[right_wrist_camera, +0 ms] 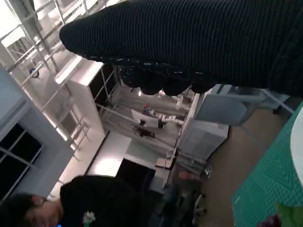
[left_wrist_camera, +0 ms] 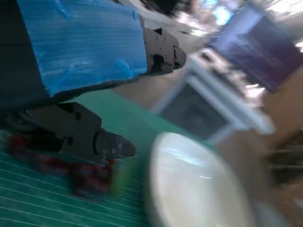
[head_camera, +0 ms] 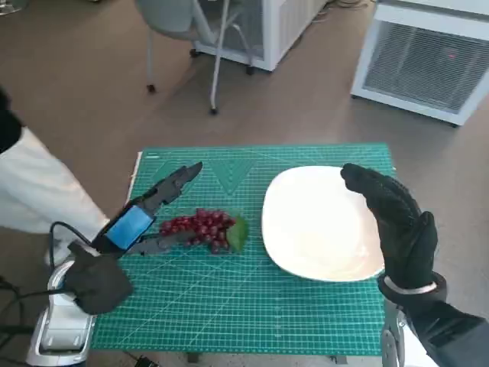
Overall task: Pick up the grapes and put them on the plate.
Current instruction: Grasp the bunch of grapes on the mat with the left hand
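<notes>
At the far left of the head view a person's leg in pale trousers [head_camera: 34, 191] stands by the bench; next to it the left robot hand [head_camera: 149, 214] hangs over the green cutting mat [head_camera: 229, 306] that covers the bench [head_camera: 139, 164], its blue tape [head_camera: 128, 227] facing up and its black fingers [head_camera: 179, 180] spread wide, one set reaching up the mat and another running along the near side of the fruit; it holds nothing, and the lower fingers are well above the bunch; the left wrist view is blurred and shows only that fingers hang right over the red berries. The grapes [head_camera: 200, 227], a dark red bunch with a green leaf [head_camera: 238, 233] at its right end, lie on the mat between that hand and the plate. The white plate [head_camera: 317, 222] sits just right of the leaf, apart from it. Over the plate's right rim hovers the right robot hand [head_camera: 397, 222] in its black glove, fingers loosely apart and holding nothing. In the right wrist view a person in dark clothing [right_wrist_camera: 102, 201] shows beyond the mat.
</notes>
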You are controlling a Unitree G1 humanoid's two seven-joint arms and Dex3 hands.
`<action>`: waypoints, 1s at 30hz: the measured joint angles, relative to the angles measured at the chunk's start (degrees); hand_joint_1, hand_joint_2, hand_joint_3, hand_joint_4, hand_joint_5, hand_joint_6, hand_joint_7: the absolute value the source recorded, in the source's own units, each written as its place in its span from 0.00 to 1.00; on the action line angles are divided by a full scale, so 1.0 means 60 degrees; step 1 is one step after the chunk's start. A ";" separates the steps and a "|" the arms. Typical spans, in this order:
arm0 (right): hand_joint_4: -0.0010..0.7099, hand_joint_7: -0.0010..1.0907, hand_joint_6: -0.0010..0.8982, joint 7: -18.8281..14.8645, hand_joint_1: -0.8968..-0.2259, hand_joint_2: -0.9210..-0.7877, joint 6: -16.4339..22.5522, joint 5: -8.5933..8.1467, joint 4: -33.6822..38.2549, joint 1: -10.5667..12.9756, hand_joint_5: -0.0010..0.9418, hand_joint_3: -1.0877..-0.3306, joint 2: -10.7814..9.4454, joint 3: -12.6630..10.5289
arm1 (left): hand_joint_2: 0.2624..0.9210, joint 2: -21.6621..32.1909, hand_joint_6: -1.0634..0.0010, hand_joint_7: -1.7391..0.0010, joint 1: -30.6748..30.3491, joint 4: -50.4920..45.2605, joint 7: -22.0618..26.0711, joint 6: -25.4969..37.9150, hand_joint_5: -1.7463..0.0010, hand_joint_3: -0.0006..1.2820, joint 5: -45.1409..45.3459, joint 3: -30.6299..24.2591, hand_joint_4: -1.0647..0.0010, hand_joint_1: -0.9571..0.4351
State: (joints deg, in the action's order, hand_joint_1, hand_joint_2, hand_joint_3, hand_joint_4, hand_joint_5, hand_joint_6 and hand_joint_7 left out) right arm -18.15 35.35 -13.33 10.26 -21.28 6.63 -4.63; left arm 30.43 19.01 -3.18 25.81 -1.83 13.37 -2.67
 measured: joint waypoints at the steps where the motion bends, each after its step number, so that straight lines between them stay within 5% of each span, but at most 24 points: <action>1: 0.50 0.59 0.01 0.0000 0.59 0.00 0.0000 0.0001 0.0001 -0.0001 0.01 0.66 0.0000 0.0002 | 0.87 0.0062 0.77 0.99 0.0004 -0.0013 -0.0004 0.0130 1.00 0.02 0.0174 0.0103 0.92 0.78; 17: 0.50 0.60 0.00 0.0003 0.58 0.00 -0.0006 0.0013 -0.0002 -0.0003 0.01 0.63 0.0005 -0.0022 | 0.88 0.0582 0.75 0.99 0.1117 0.0377 0.0446 0.1934 1.00 0.01 0.2835 0.2128 0.95 0.78; 30: 0.50 0.60 0.00 0.0006 0.57 0.00 -0.0020 0.0035 -0.0002 -0.0003 0.01 0.62 0.0048 -0.0078 | 0.87 0.0356 0.75 1.00 0.2177 0.2000 0.0626 0.2152 1.00 0.01 0.3628 0.3249 0.95 0.77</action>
State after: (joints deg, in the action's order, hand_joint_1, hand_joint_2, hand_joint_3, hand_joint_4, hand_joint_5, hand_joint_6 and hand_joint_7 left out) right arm -18.11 35.22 -13.13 10.25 -21.30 6.92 -5.11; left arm 32.57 32.07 8.82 29.56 11.08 35.14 16.82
